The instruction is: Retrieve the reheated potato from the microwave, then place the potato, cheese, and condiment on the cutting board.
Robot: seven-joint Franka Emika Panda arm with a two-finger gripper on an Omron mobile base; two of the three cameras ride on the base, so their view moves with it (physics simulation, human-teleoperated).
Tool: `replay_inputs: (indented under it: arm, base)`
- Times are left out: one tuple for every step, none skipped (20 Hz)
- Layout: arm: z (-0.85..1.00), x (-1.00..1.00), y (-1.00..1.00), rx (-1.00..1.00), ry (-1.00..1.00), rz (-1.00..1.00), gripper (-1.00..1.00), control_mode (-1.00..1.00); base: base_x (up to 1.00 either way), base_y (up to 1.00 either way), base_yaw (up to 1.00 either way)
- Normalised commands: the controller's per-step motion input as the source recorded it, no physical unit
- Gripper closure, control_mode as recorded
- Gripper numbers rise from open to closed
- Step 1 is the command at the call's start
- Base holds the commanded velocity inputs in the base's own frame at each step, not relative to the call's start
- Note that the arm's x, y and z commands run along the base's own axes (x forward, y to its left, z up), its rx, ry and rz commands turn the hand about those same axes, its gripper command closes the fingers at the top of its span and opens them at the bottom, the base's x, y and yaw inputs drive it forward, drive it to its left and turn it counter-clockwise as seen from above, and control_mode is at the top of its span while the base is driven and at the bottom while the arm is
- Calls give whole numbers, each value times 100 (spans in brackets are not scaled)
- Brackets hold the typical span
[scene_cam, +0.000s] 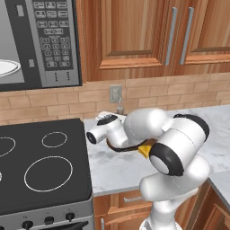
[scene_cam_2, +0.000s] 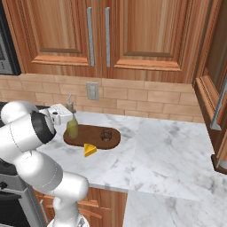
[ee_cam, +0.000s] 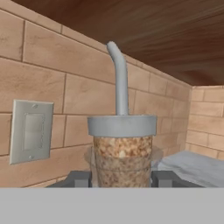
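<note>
Marble tabletop (scene_cam_2: 168,146) carries the board (scene_cam_2: 113,141); the microwave (scene_cam: 27,40) hangs up left. Gripper (ee_cam: 121,178) is clamped on the bottle (scene_cam_2: 72,128), standing on the board's left end. Potato (scene_cam_2: 105,135) sits toward the board's right end, cheese (scene_cam_2: 90,150) just off its front edge.

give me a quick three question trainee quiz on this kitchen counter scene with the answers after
1. True or false: the jaws are shut on the condiment bottle.
2. Where does the cheese lie? A) on the cutting board B) on the counter beside the board's near edge C) in the microwave
3. What already sits on the board toward its right end?

Key: 1 true, the gripper clamps the bottle's neck. 2 B. 3 the potato.
</note>
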Motion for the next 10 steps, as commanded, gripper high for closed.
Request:
replay_inputs:
  arm:
    - [-34,0,0,8,0,-2,100,-100]
    - [-32,0,0,10,0,-1,100,-100]
    - [-34,0,0,11,0,0,100,-100]
    - [-29,0,0,11,0,0,100,-100]
    - [-30,0,-1,12,0,0,100,-100]
    - [-29,0,-1,12,0,0,100,-100]
    - [-29,-5,-3,13,0,0,100,-100]
    - [-30,-2,-5,14,0,-1,100,-100]
    - [-30,-8,-5,13,-1,0,100,-100]
    - [-30,-10,-6,13,-1,0,100,-100]
  base:
    - [0,0,0]
    - [0,0,0]
    - [0,0,0]
    - [0,0,0]
    - [0,0,0]
    - [0,0,0]
    - [0,0,0]
    - [0,0,0]
    - [0,0,0]
    - [0,0,0]
